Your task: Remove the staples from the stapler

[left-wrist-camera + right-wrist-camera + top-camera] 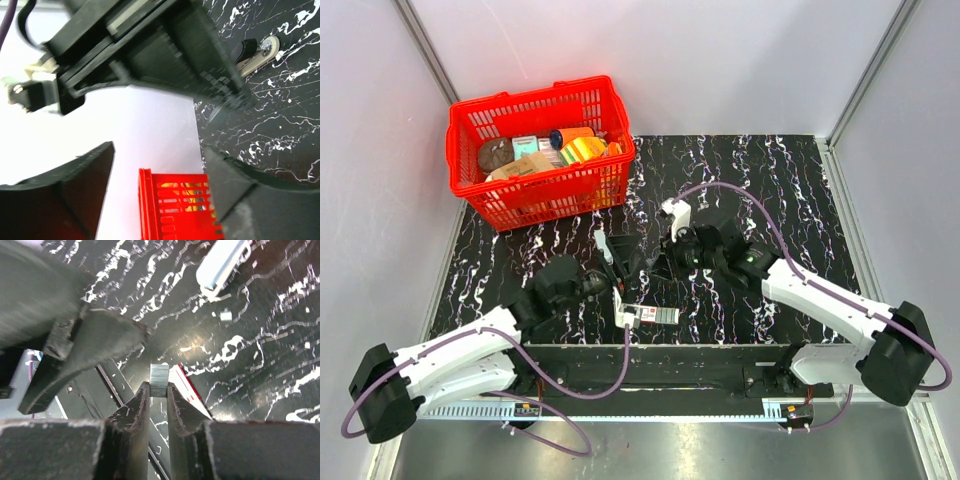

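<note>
Right wrist view: right end effector [158, 388] narrowed to a slit, pinching a short silver strip of staples [159, 380] upright at the fingertips. Just behind the strip, a corner of the white-and-red box [186, 386]. Toward the upper right of the same view, the stapler [220, 262], pale blue-white top uppermost with a whitish end below, lying on the black marbled table [260, 340], well apart from the closed fingers. At the left edge, near the fingers, a blurred dark shape [95, 345], too soft to name.

Top view: strip too small to make out, stapler hard to pick from the black arm parts. Shows instead the layout: both end effectors crowded together at mid-table, the box just toward the near edge from them, a red basket [525, 105] full of goods at the far left.

Left wrist view: left end effector [159, 150] spread wide. Past its fingers, white wall, a corner of the basket, a band of table at the right. Across the top, a large blurred black body [165, 55], too close to identify. Beside it on the table, a slim metal bar [257, 52] with a black knob; cannot tell what.
</note>
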`<state>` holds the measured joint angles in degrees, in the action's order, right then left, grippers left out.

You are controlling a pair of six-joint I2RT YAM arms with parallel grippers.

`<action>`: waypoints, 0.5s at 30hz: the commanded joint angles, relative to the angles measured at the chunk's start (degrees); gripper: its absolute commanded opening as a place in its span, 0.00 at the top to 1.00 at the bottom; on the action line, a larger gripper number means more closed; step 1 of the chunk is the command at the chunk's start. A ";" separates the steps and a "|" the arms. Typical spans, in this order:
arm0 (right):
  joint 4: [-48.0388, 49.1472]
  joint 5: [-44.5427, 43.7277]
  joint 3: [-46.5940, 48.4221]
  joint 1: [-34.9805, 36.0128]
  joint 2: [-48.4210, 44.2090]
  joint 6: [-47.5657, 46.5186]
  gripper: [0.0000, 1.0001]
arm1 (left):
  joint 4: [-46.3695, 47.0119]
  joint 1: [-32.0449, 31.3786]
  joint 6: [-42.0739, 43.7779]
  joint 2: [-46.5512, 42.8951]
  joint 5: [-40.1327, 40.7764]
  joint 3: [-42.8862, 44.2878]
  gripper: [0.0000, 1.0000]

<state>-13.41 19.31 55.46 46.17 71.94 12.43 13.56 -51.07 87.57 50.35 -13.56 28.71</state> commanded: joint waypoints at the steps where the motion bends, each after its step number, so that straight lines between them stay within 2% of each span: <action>1: -1.79 -5.94 -3.34 0.32 -2.86 3.22 0.89 | -1.59 -0.26 -5.20 -2.80 3.71 3.11 0.16; 2: -2.49 -7.60 -3.78 0.32 -3.30 4.00 0.89 | -5.35 -0.17 -6.43 -2.71 4.59 3.80 0.09; 5: -3.91 -11.48 -5.45 0.32 -5.14 6.46 0.90 | -16.34 -0.17 -12.67 -0.87 5.91 7.05 0.08; 9: -5.74 -16.22 -7.03 0.32 -7.25 9.28 0.92 | -30.66 -0.17 -18.48 6.06 5.83 11.62 0.08; 15: -11.02 -26.51 -7.21 0.32 -9.36 13.76 0.92 | -41.31 -0.17 -25.25 14.32 -1.01 16.01 0.08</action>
<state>-21.30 1.63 48.16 46.17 64.95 22.06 -16.03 -51.07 68.95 61.36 -9.69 40.66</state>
